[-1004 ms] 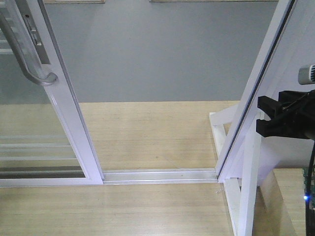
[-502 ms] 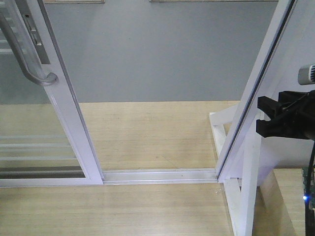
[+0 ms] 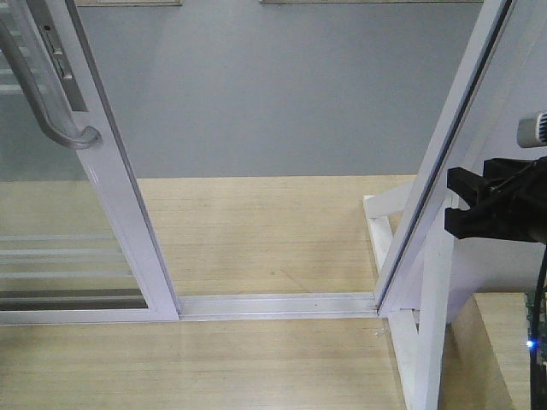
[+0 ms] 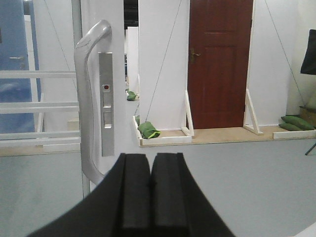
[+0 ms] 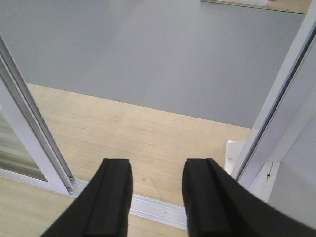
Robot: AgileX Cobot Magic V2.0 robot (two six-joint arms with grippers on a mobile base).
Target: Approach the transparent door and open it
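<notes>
- Two grippers, neither holding anything: left gripper [image 4: 150, 190] has pads pressed together, clenched on nothing; right gripper [image 5: 155, 197] has pads spread apart, released.
- Door [image 3: 128, 222] sits to the left in front view, slid aside w/ a wide gap on the track [image 3: 278, 305] between it and the right frame [image 3: 444, 162].
- Handle [image 4: 89, 103] lies up-left of the left pads, just beyond them, long axis vertical, lock plate [image 4: 106, 103] beside it.
- Left arm clearly nearer; right gripper is over the floor, well apart from handle.
- Judgement: doorway looks open already; any further pull would go leftward via left arm.
</notes>
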